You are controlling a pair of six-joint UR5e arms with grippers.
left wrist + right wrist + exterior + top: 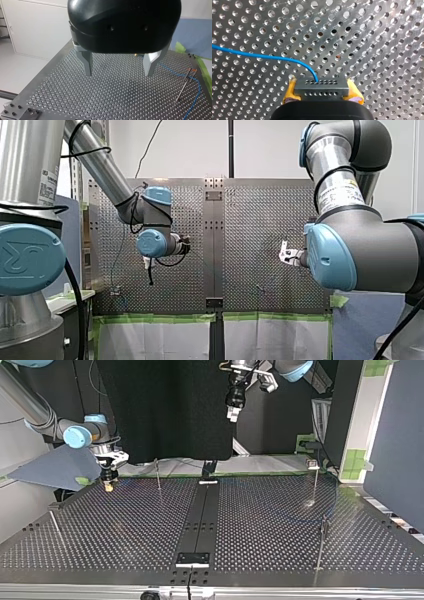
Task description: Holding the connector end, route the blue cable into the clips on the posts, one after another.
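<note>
Grey multi-hole connector block [321, 87] gripped in the right jaws, thin blue cable [262, 56] trailing away.
Yellow pads [290, 91] of the right jaws are closed on the block's two ends, low over the perforated metal surface [374, 37]; the left jaws hang wide open and empty, metal fingers [86, 61] well above it. Cable lies slack beside a thin orange-tipped metal post [183, 86]; whether any clip holds it I cannot tell. To do this well, I judge: firm grip, cable raised to clip height, light tension, then a sideways lead into the nearest clip before the next.
</note>
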